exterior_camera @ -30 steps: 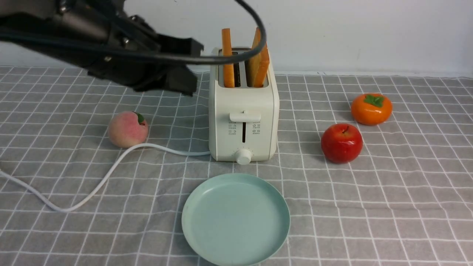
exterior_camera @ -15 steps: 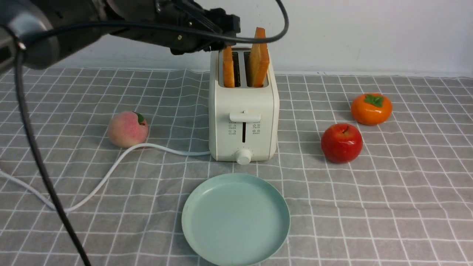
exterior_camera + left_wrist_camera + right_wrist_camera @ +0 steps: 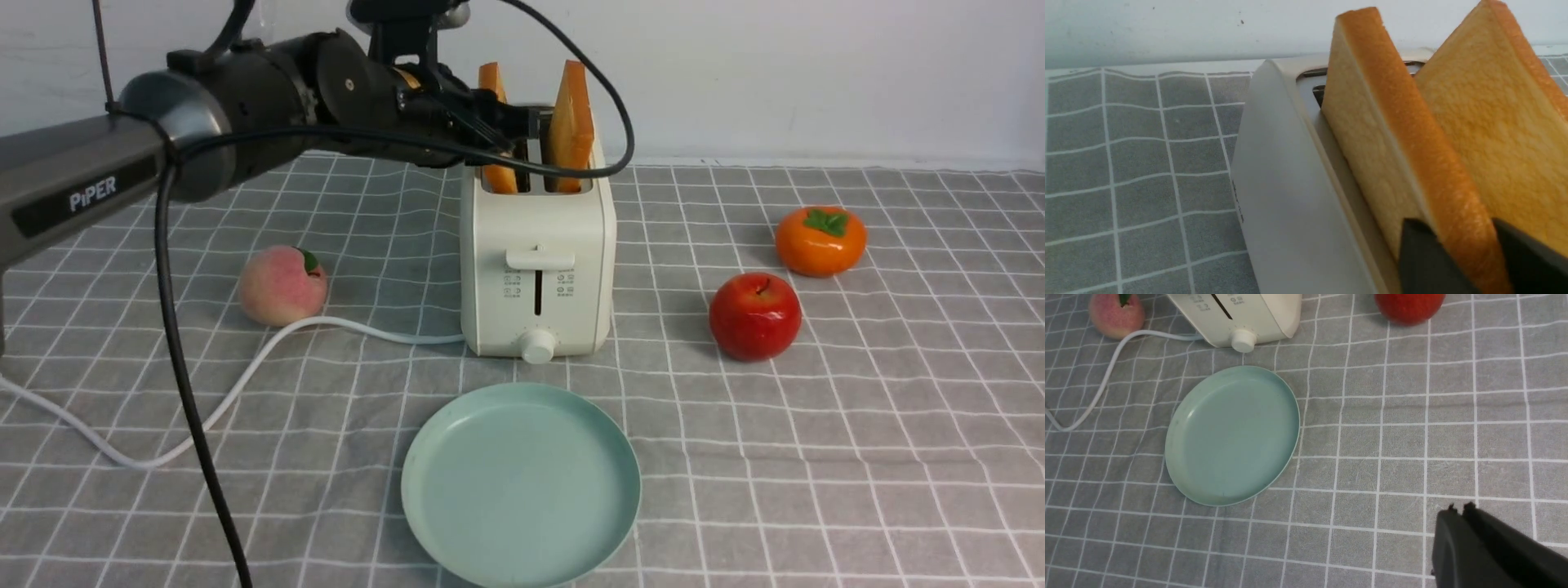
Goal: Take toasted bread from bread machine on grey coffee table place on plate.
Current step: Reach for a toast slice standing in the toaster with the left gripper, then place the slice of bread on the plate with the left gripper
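The cream-white bread machine (image 3: pixel 539 245) stands mid-table on the grey coffee table (image 3: pixel 857 425), with two slices of toasted bread upright in its slots. My left gripper (image 3: pixel 506 122) reaches in from the left and is shut on the crust edge of the left slice (image 3: pixel 492 82). The wrist view shows a black finger on each face of that slice (image 3: pixel 1372 134), with the left gripper (image 3: pixel 1455 228) closed round it. The right slice (image 3: pixel 571 114) leans free. The mint-green plate (image 3: pixel 520 486) lies bare in front of the toaster. My right gripper (image 3: pixel 1458 508) hangs shut over bare cloth, to the right of the plate (image 3: pixel 1233 435).
A peach (image 3: pixel 282 286) sits left of the toaster, next to its white cord (image 3: pixel 245 384), which trails to the left table edge. A red apple (image 3: pixel 754 316) and an orange persimmon (image 3: pixel 820 240) lie to the right. A white wall rises behind.
My left arm has swung right and down from beside the toaster to over its left slot, and its jaws have closed on the left slice. Nothing else has moved.
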Robot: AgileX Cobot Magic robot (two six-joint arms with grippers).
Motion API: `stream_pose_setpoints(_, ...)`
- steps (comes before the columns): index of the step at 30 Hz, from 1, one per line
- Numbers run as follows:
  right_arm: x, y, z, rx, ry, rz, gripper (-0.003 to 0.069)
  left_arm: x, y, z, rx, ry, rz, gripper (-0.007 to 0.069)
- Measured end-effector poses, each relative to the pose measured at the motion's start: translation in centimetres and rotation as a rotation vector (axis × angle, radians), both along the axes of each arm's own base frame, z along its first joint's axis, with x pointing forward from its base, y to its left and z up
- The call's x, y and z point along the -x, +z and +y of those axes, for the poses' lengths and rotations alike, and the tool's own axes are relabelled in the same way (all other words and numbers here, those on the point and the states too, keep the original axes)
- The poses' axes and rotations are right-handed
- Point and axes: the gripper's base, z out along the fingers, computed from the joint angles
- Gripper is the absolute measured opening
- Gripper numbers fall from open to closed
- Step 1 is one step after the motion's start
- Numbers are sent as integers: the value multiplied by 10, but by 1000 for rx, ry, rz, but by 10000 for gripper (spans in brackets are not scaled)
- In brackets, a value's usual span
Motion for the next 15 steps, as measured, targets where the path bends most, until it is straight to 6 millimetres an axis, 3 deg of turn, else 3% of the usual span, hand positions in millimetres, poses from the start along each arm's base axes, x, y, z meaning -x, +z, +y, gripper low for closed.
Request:
stream_pose_setpoints(1, 0, 0, 0, 0, 0, -1, 25, 1, 1, 0, -1, -1, -2, 81)
stream_pose_setpoints(6, -1, 1, 0, -2, -6, -15, 33, 45, 84, 17, 12, -23, -137, 85)
stream_pose_setpoints(7, -1, 1, 0, -2, -6, -16, 33, 50, 92, 19, 17, -24, -150, 85)
stream_pose_setpoints(9, -2, 2, 0, -4, -11, -31, 35, 85, 130, 29, 27, -52, -173, 85)
stream_pose_setpoints(11, -2, 2, -1, -5, -13, -35, 38, 110, 149, 36, 26, -80, -150, 85)
stream_pose_setpoints(13, -3, 3, -1, -6, -16, -43, 42, 134, 153, 42, 16, -107, -69, 85)
stream_pose_setpoints(15, -3, 3, -1, -7, -17, -47, 43, 145, 139, 45, 16, -110, 17, 85)
